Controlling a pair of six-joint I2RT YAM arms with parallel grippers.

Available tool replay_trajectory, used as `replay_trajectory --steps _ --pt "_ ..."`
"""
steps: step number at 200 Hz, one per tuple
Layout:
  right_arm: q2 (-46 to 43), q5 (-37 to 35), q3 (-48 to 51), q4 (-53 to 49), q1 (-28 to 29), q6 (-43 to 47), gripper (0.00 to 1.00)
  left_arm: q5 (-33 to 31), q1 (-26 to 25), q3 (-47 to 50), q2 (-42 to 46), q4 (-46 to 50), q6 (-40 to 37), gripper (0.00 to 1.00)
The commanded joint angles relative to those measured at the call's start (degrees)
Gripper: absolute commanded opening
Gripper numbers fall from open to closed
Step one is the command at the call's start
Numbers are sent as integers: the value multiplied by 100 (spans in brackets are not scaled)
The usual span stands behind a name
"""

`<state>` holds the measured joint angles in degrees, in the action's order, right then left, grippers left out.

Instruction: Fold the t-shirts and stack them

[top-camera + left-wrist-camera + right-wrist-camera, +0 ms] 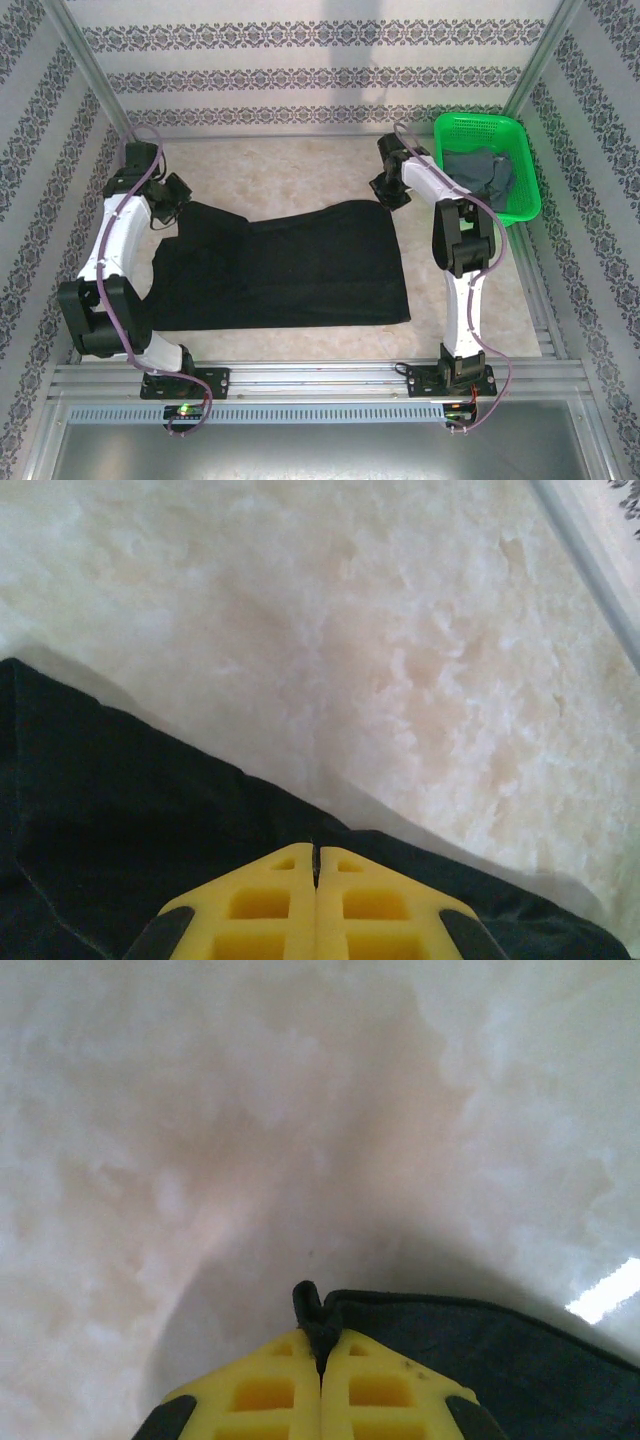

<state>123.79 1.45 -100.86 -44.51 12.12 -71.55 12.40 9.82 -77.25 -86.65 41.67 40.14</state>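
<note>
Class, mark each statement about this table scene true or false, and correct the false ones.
1. The black t-shirt lies spread on the table. True.
2. The green basket is empty. False: a dark grey t-shirt lies in it.
3. The right gripper is shut on the black t-shirt's edge. True.
4. The green basket stands at the table's far left. False: it stands at the far right.

grey shirt [485, 172] apparently half hidden
</note>
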Motion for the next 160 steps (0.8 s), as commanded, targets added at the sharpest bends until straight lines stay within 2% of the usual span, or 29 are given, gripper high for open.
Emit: replay_trajectory --steps 1,71,160 --pt "-506 197 506 562 -39 152 0 -186 66 -240 12 -111 -60 0" --pt "-1674 284 2022 727 -17 85 0 -959 81 4 600 547 -146 0" --pt "-2828 487 3659 831 35 238 0 -1265 116 1170 1701 1244 170 0"
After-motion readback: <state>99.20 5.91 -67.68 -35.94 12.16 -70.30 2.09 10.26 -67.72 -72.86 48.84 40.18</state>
